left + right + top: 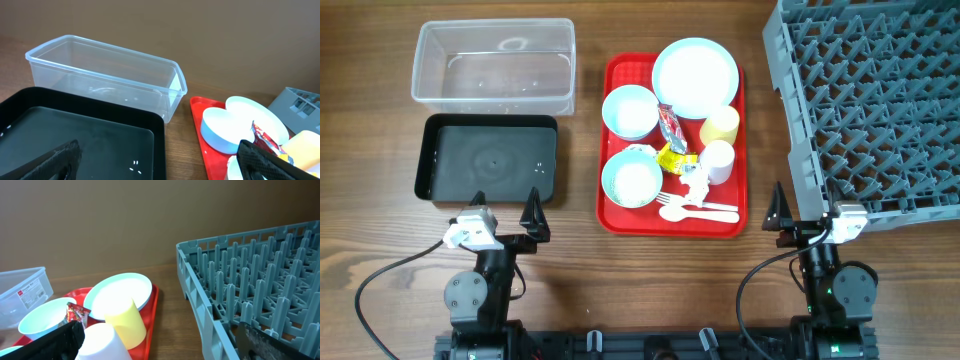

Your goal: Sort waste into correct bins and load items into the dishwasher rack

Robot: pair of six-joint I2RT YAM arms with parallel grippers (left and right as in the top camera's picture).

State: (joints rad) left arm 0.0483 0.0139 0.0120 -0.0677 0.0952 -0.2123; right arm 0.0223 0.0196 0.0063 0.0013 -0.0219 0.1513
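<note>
Both hands are recorded empty, jaws spread wide. Left hand [506, 208] is noted near the black tray [428, 160]. Right hand [808, 218] is by the rack [880, 110] corner, its outer finger not made out. Wrappers [669, 135] are wedged among dishes on the red tray [612, 200]. The rack is cut off at the frame edge.

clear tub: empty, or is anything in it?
Empty. Overhead, the clear tub shows only its bare bottom with some glare. The left wrist view through its wall shows nothing inside either.

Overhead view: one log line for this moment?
left pincer open | right pincer open | plate, bowls, cups, wrappers on red tray
</note>
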